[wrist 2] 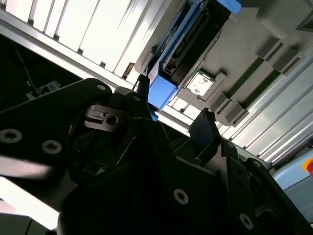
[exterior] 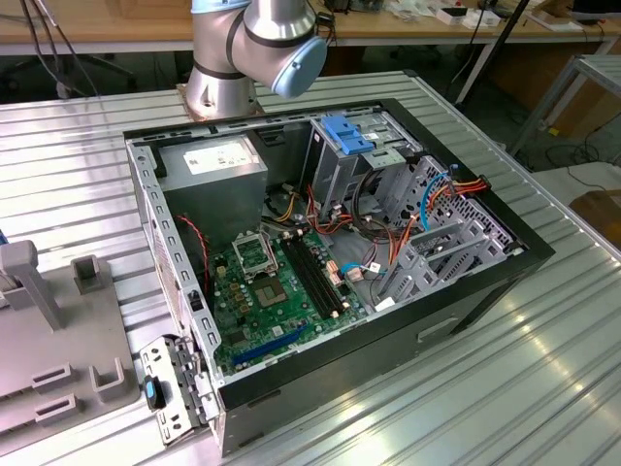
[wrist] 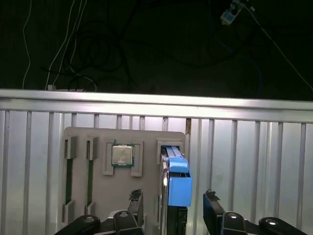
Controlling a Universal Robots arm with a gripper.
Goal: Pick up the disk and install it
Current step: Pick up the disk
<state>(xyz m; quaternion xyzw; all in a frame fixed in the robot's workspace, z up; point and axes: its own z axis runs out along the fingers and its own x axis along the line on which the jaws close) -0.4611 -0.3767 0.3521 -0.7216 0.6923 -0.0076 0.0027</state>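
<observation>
The disk (wrist: pixel 179 188), a dark slab with bright blue rails, stands on edge in a slot of the grey fixture plate (wrist: pixel 146 147). In the second wrist view the disk (wrist 2: pixel 193 39) runs away from the gripper, its blue end closest. My gripper (wrist: pixel 173 204) is open just above it. One black finger (wrist: pixel 135 205) is on each side of the disk, with a gap on both sides and no contact. The dark gripper (wrist 2: pixel 173 105) body takes up much of the second wrist view.
A processor chip (wrist: pixel 122 155) and two green memory sticks (wrist: pixel 68 178) sit in other pockets of the fixture. The ribbed metal table ends at a rail (wrist: pixel 156 105). In the exterior view, the open computer case (exterior: pixel 466 311) has a grey drive cage topped by a blue bracket (exterior: pixel 351 133); the arm's base (exterior: pixel 228 83) stands behind it.
</observation>
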